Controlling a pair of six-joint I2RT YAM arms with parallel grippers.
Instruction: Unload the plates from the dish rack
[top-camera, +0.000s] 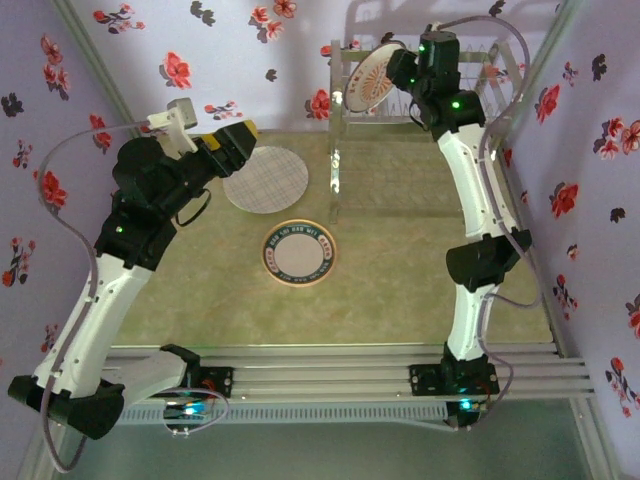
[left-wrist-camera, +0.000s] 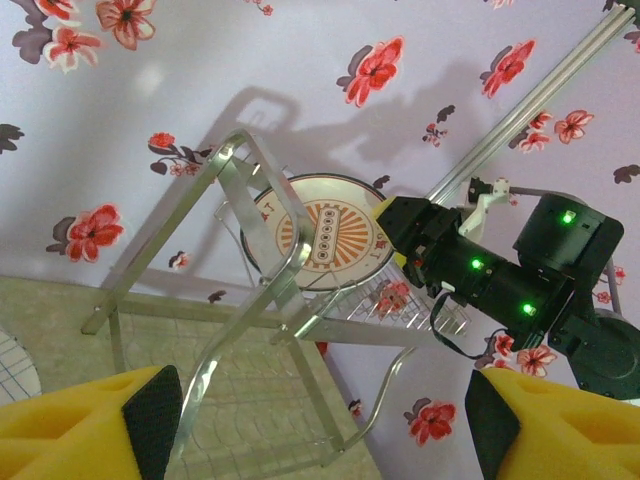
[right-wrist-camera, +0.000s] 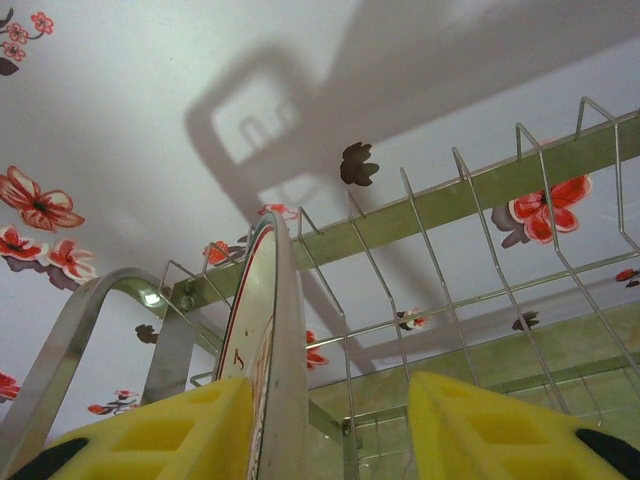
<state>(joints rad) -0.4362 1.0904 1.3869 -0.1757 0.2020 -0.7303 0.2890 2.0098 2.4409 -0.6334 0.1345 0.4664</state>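
1. The dish rack (top-camera: 440, 95) stands at 1 o'clock on the table (top-camera: 420, 260), close to the back wall.
2. One orange-patterned plate (top-camera: 370, 80) stands on edge at the rack's 9 o'clock end.
3. The right gripper (right-wrist-camera: 335, 415) straddles that plate's rim. One yellow finger (right-wrist-camera: 160, 435) lies against the plate and the other stands clear, so the grip is not clenched.
4. The left gripper (left-wrist-camera: 320, 440) hangs released, its fingers spread wide with nothing between them, at the 11 o'clock edge of a pale checked plate (top-camera: 265, 180) lying flat.
5. A teal-rimmed plate (top-camera: 299, 252) lies flat near the table's centre, at 5 o'clock from the checked plate and apart from it.
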